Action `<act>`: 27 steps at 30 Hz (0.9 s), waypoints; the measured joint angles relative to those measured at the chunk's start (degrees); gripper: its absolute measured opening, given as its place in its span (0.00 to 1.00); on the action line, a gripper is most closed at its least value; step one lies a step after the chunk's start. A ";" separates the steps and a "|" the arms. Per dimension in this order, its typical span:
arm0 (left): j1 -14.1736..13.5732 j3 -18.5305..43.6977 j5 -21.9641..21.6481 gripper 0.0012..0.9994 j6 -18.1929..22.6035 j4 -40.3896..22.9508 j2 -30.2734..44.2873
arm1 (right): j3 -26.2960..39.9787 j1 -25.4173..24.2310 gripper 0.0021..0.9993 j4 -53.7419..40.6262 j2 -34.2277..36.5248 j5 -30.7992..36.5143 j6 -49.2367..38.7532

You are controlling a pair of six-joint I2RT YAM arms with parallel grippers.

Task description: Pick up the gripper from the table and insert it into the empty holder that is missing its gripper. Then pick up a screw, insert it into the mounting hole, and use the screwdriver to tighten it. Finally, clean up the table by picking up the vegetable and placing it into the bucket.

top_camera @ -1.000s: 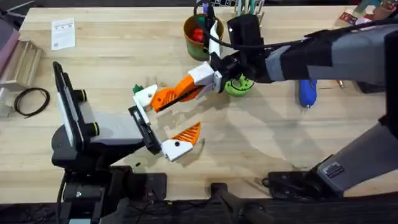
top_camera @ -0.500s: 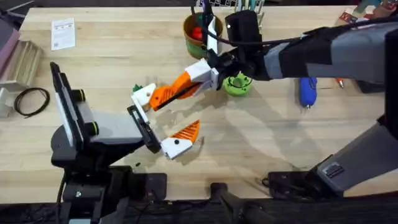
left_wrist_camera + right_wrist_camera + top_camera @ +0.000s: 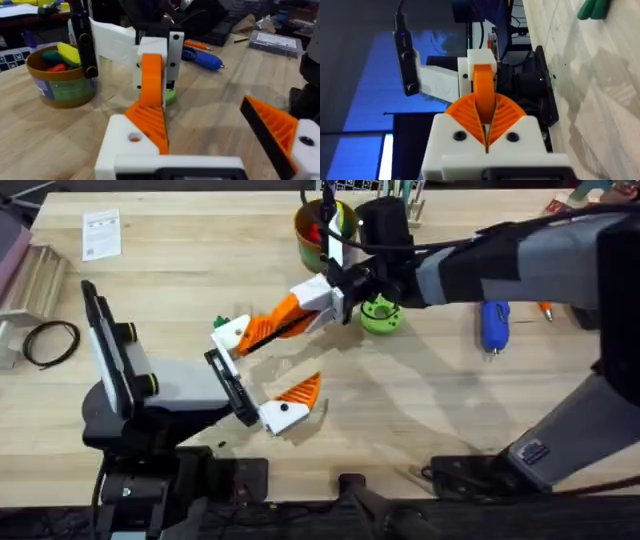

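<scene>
- The table (image 3: 180, 240) is plain light wood, and everything sits or hovers over it.
- Right arm (image 3: 520, 260): it comes up from the lower right and stretches long and nearly flat across the table past the middle, with the wrist pointing toward the left arm.
- Left arm (image 3: 150, 395): folded low at the lower left, with its forearm aimed at the table centre.
- The bucket (image 3: 303, 242) sits at the far edge, behind the right wrist, with red, yellow and green toys inside.
- The screwdriver (image 3: 494, 325) lies on the wood under the right forearm, well apart from the action.
- Right gripper (image 3: 287, 317): clamped on the gripper (image 3: 258, 332), whose far end sits against the holder (image 3: 230, 333).
- Left gripper (image 3: 258, 375): spread wide, nothing between the fingers. The nearer finger already has its orange pad (image 3: 300, 392).
- In the left wrist view the orange piece stands tilted on the white block, just beside the mounting hole (image 3: 134, 137).
- The vegetable (image 3: 594, 7) lies on the wood.
</scene>
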 joint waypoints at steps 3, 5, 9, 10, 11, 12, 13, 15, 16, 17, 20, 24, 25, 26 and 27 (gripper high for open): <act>-0.02 0.04 0.46 0.99 -0.13 -0.07 0.00 | 0.26 0.11 0.01 0.82 0.11 -0.15 -0.15; -0.04 0.04 0.50 0.99 -0.13 -0.09 0.00 | 0.31 0.18 0.01 0.95 0.13 -0.11 -0.13; -0.04 0.04 0.48 0.99 -0.12 -0.09 0.00 | 0.41 0.28 0.01 0.98 0.13 -0.09 -0.09; -0.04 0.04 0.46 0.99 -0.11 -0.09 0.00 | 0.46 0.33 0.01 0.98 0.13 -0.09 -0.07; -0.04 0.04 0.44 0.99 -0.10 -0.07 0.00 | 0.50 0.36 0.01 1.01 0.13 -0.04 0.01; -0.04 0.04 0.46 0.99 -0.11 -0.07 0.00 | 0.56 0.41 0.01 0.98 0.13 0.03 0.10; -0.04 0.04 0.46 0.99 -0.09 -0.07 0.00 | 0.63 0.56 0.01 0.98 0.13 0.11 0.11; -0.04 0.04 0.38 0.99 -0.04 -0.07 0.00 | 0.86 0.82 0.01 0.98 0.13 0.31 0.11; -0.04 0.04 0.19 0.99 0.06 -0.04 0.00 | 1.12 1.01 0.01 0.96 0.13 0.73 0.20; -0.04 0.04 0.12 0.99 0.06 -0.02 0.00 | 1.15 1.03 0.01 0.96 0.13 0.87 0.31; -0.02 0.04 -0.09 0.99 0.06 0.00 0.00 | 1.22 1.09 0.01 0.96 0.13 1.13 0.35; -0.04 0.04 0.01 0.99 0.06 0.00 0.00 | 1.33 1.54 0.01 1.00 0.13 1.40 0.33; -0.02 0.04 -0.11 0.99 0.04 0.00 0.00 | 1.38 1.62 0.01 1.00 0.13 1.46 0.33; -0.02 0.04 -0.17 0.99 0.05 0.02 0.00 | 1.45 1.66 0.01 1.00 0.13 1.60 0.33; -0.01 0.04 -0.22 0.99 0.04 0.02 0.00 | 1.50 1.70 0.01 1.01 0.13 1.62 0.35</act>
